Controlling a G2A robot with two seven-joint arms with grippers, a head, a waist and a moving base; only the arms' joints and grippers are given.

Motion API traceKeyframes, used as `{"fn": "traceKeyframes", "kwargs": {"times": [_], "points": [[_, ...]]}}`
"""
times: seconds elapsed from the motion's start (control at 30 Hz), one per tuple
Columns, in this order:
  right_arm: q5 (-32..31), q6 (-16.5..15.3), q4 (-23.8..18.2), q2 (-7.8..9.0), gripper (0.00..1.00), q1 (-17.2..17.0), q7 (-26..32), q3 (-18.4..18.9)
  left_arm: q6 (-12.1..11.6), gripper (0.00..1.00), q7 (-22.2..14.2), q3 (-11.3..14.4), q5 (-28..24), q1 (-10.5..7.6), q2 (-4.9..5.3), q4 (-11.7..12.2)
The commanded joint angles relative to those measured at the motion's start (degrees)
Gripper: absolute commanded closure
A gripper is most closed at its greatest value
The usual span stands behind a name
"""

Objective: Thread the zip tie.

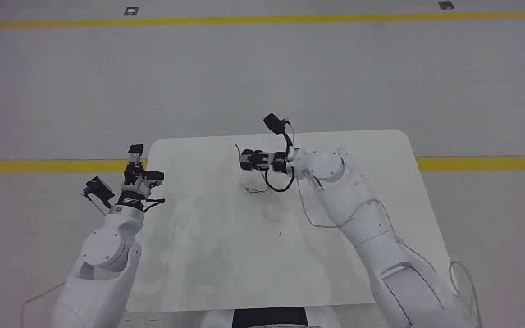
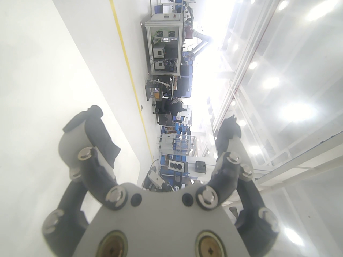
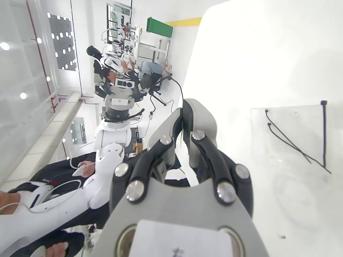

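- My left arm (image 1: 107, 254), right arm (image 1: 361, 221): glossy white shells, rounded joints.
- My left pincer (image 2: 160, 118), right pincer (image 3: 184, 108): grey plates, black links, silver screws.
- Black cable loop (image 1: 283, 182) at my right wrist.

Right hand (image 1: 244, 161) with zip tie (image 1: 238, 154) over white table (image 1: 205, 262) — left hand (image 1: 144, 166) off-edge

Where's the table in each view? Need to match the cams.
Top view: table in the centre; right gripper over its far half.
Left wrist view: table is the white surface beside the open left gripper.
Right wrist view: table lies beyond the right gripper, which is shut on a zip tie; loose zip ties on it.
Shared landmark: the yellow floor line past the table's edge.
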Motion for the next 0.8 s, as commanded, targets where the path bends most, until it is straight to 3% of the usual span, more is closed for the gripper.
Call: {"fn": "traceKeyframes", "kwargs": {"times": [0.0,0.03,0.13,0.2,0.27,0.4,0.77], "points": [[-0.4,1.7,-0.2,0.03,1.0,0.5,-0.8,-0.2,-2.0,0.0,-0.9,0.3,4.6,-0.43,0.12,0.4],[-1.2,2.8,-0.2,0.05,1.0,0.9,-1.1,-0.4,-3.7,0.0,-1.9,0.4,7.8,-0.54,0.26,0.7],[-2.0,5.9,0.0,-0.03,1.0,2.4,-1.9,-1.0,-11.6,0.0,-3.6,0.2,21.1,-0.85,0.79,2.7],[-2.2,8.2,0.4,-0.16,1.0,3.7,-2.2,-1.4,-16.2,0.0,-3.7,0.2,26.3,-1.21,0.94,4.3],[-2.8,10.3,1.0,-0.3,1.0,4.9,-2.4,-2.0,-19.3,0.0,-4.0,-0.3,34.0,-1.81,1.29,5.1],[-1.6,14.0,3.2,-1.03,1.0,7.7,-3.0,-3.5,-19.3,0.0,-1.2,1.0,49.0,-2.46,2.09,4.3],[-0.6,14.0,3.6,-1.25,1.0,8.2,-3.4,-3.7,-19.3,0.0,0.0,1.8,50.5,-2.59,2.35,4.1]]}}
